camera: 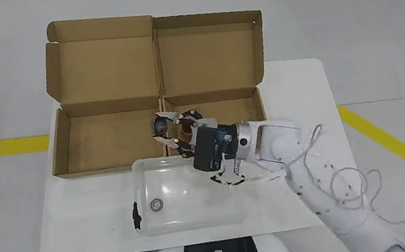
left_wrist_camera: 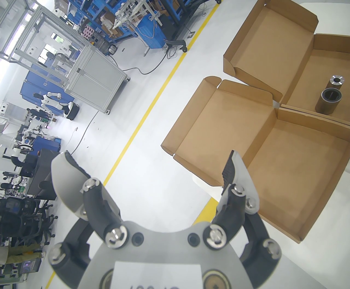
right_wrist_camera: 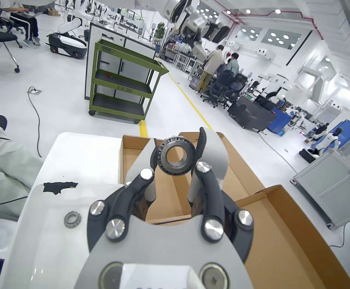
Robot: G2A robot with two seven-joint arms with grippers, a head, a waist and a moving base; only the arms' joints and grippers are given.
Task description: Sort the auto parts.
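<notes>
The right tool [right_wrist_camera: 177, 142] is clenched on a bearing [right_wrist_camera: 177, 168] above the seam between two open cardboard boxes [camera: 112, 137] at the surface's [camera: 297, 86] far edge. The left tool [left_wrist_camera: 149, 158] hangs released beyond the surface's left edge.

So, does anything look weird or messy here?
Just one thing: a ragged black scrap, like torn tape, sits at the rim of the clear plastic tray. Nothing looks spilled or broken.
</notes>
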